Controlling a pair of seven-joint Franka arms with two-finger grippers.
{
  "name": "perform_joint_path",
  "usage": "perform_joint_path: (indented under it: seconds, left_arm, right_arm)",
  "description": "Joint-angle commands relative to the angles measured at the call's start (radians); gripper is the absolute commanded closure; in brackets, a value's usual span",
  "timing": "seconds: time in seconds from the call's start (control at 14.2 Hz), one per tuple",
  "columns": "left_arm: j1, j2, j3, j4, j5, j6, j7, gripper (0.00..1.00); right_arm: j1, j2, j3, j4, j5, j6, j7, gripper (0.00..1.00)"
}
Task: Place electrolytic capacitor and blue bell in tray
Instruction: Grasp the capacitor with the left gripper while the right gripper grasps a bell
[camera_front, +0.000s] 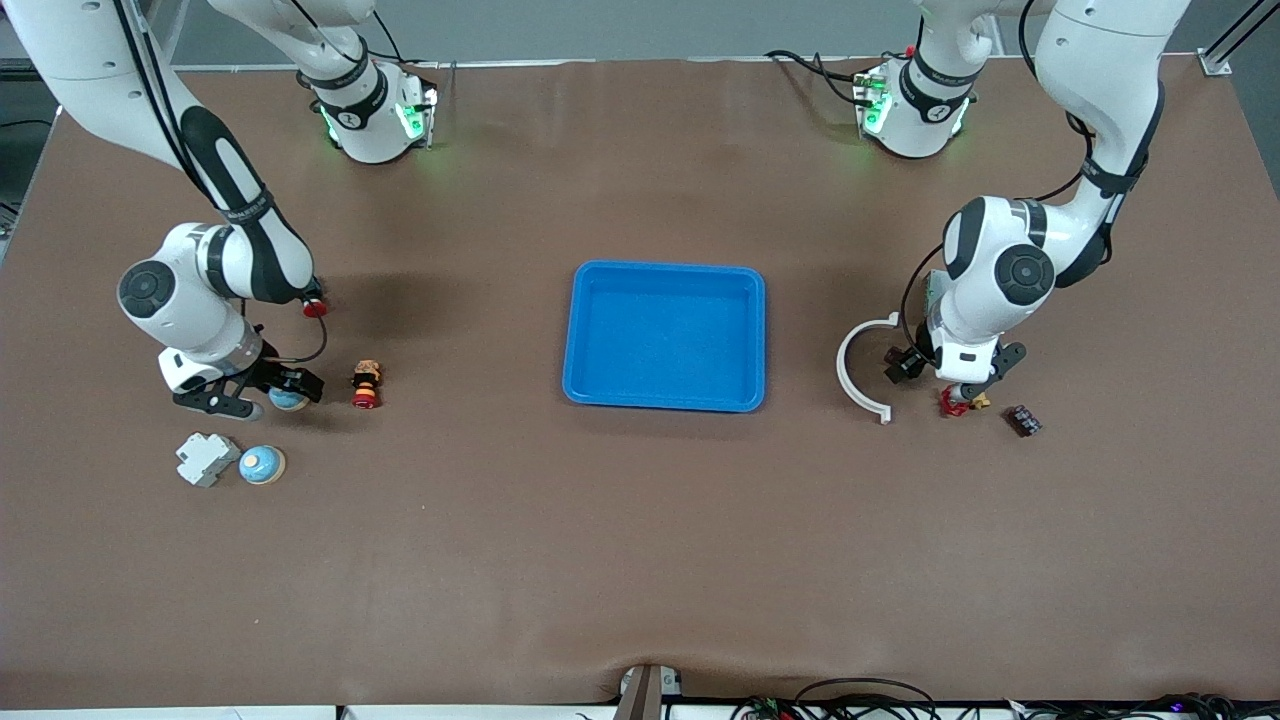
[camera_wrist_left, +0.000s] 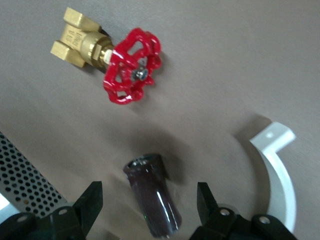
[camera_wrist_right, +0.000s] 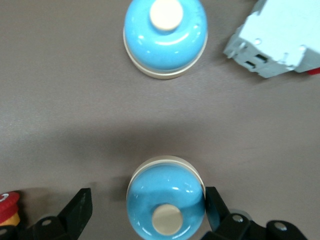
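The blue tray (camera_front: 665, 335) lies at the table's middle with nothing in it. My left gripper (camera_wrist_left: 148, 200) is low over the table toward the left arm's end, open. The dark electrolytic capacitor (camera_wrist_left: 152, 195) lies between its fingers (camera_wrist_left: 90, 200) with a gap on each side. From the front, the left gripper (camera_front: 948, 372) hides the capacitor. My right gripper (camera_wrist_right: 147, 205) is open around a blue bell (camera_wrist_right: 166, 200) toward the right arm's end; one finger (camera_wrist_right: 214, 202) touches the bell's side, the other stands apart. The front view also shows this bell (camera_front: 288, 400) in the right gripper (camera_front: 265, 395).
A second blue bell (camera_front: 262, 464) and a white blocky part (camera_front: 207, 458) lie nearer the front camera. A red-and-yellow button (camera_front: 366, 385) sits beside the right gripper. A brass valve with red handwheel (camera_wrist_left: 131, 65), white arc (camera_front: 862, 365) and black ridged part (camera_front: 1023, 420) surround the left gripper.
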Motion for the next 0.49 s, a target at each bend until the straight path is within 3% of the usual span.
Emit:
perform_joint_path:
  seconds: [0.0, 0.07, 0.21, 0.35, 0.42]
  left_arm:
    - [0.006, 0.011, -0.003, -0.005, 0.005, 0.022, -0.011, 0.46]
    - [0.005, 0.014, -0.004, -0.004, 0.005, 0.024, -0.011, 0.58]
    - [0.005, 0.013, -0.004, -0.002, 0.005, 0.022, -0.011, 0.95]
    - [0.005, 0.004, -0.004, -0.001, 0.005, 0.022, -0.011, 1.0]
    - [0.005, -0.013, -0.003, 0.001, 0.005, 0.018, -0.01, 1.0]
  right_arm:
    - [0.001, 0.016, 0.0, -0.009, 0.003, 0.03, 0.007, 0.0]
    - [0.001, 0.016, 0.0, -0.009, 0.003, 0.029, 0.006, 0.0]
    - [-0.001, 0.018, 0.0, -0.011, 0.003, 0.029, 0.004, 0.0]
    - [-0.001, 0.016, 0.0, -0.011, 0.003, 0.027, 0.003, 0.0]
    - [-0.001, 0.016, 0.0, -0.011, 0.001, 0.024, 0.001, 0.17]
